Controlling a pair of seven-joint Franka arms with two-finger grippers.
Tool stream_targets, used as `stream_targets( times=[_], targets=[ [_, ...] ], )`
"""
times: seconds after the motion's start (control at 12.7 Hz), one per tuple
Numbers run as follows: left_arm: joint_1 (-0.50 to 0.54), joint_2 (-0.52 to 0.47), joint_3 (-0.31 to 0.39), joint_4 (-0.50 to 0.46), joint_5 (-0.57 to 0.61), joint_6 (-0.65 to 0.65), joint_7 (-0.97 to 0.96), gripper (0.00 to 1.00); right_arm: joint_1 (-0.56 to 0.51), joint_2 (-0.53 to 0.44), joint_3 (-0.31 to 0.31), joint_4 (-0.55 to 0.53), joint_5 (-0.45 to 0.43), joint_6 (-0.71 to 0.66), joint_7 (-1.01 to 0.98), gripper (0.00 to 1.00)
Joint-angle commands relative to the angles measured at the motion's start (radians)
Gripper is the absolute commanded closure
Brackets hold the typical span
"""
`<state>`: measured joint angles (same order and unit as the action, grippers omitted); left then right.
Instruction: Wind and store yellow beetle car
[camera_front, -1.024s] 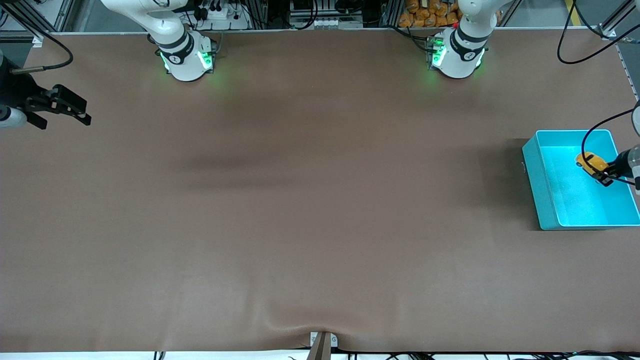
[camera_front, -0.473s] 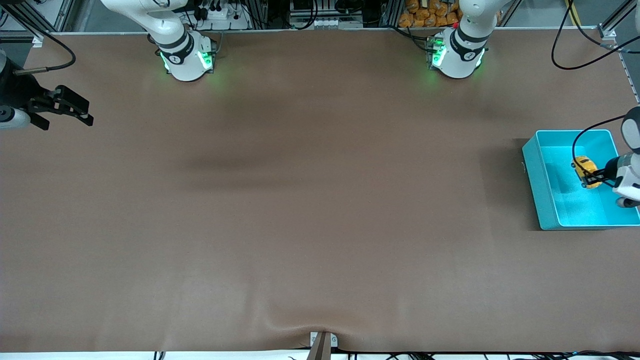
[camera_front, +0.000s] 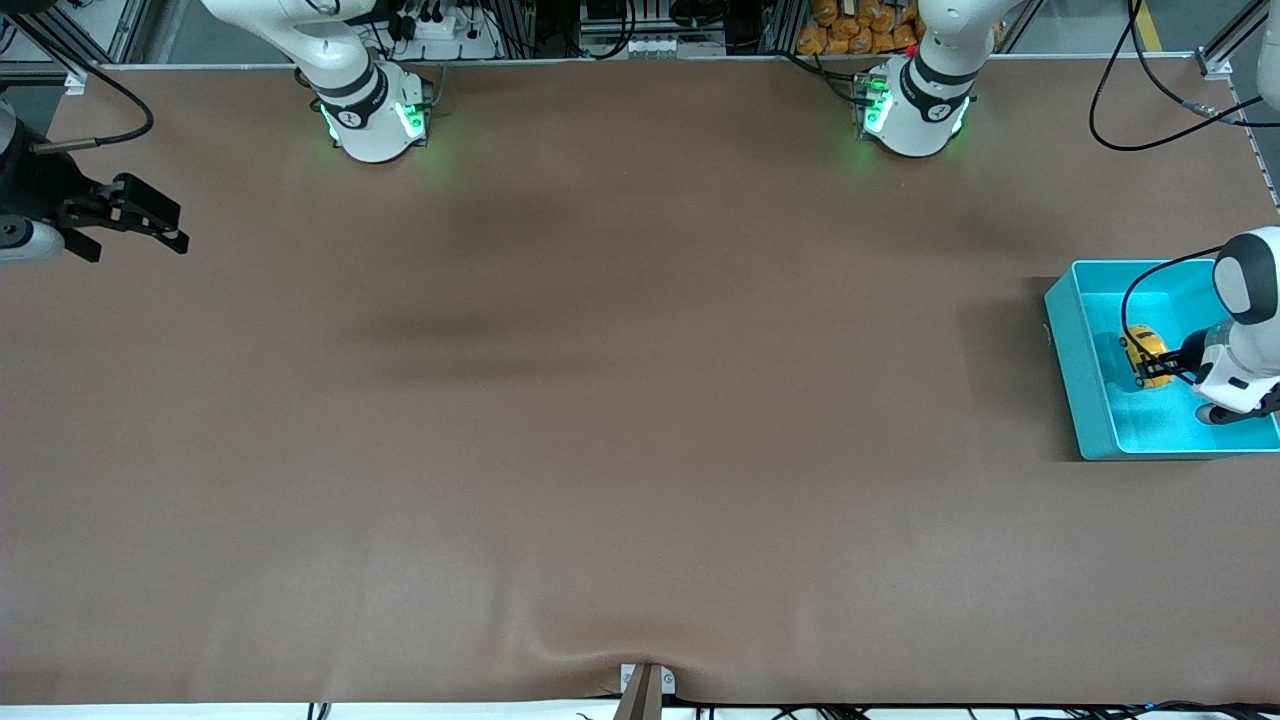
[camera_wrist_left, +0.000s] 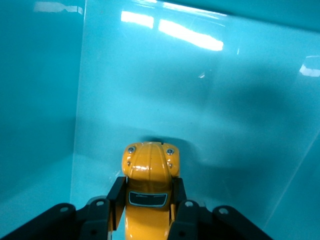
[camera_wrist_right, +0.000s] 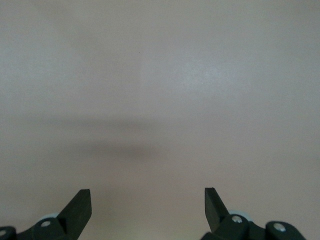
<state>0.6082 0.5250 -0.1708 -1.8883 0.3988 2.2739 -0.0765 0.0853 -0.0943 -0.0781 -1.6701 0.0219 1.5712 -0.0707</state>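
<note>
One car: the yellow beetle car (camera_front: 1142, 352) (camera_wrist_left: 149, 189) is being clamped by the left gripper (camera_front: 1158, 366) (camera_wrist_left: 148, 200) inside the teal bin (camera_front: 1072, 345) (camera_wrist_left: 45, 100), at the table's (camera_front: 640, 400) three o'clock.
Right gripper (camera_front: 140, 215) (camera_wrist_right: 148, 205): is being held spread wide, waiting at nine o'clock.

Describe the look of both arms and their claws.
Both arms are glossy white with black joint bands and green lights glowing at the bases. The left claw and right claw have black fingers with small silver screws. Black cables loop along each arm.
</note>
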Motion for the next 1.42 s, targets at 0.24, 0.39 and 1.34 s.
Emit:
stream_targets(
  times=[0.24, 0.39, 1.34],
  targets=[
    [0.013, 0.009, -0.010, 0.003, 0.017, 0.012, 0.015, 0.34, 0.004, -0.001, -0.005, -0.005, -0.002, -0.008, 0.008, 0.00],
    [0.013, 0.004, -0.010, 0.008, 0.015, 0.012, 0.012, 0.01, 0.004, -0.001, -0.005, -0.007, -0.002, -0.008, 0.008, 0.00],
    [-0.218, -0.318, -0.078, 0.180, -0.033, -0.383, 0.015, 0.00, -0.003, -0.002, -0.003, 0.003, -0.007, 0.019, 0.005, 0.00]
  ],
)
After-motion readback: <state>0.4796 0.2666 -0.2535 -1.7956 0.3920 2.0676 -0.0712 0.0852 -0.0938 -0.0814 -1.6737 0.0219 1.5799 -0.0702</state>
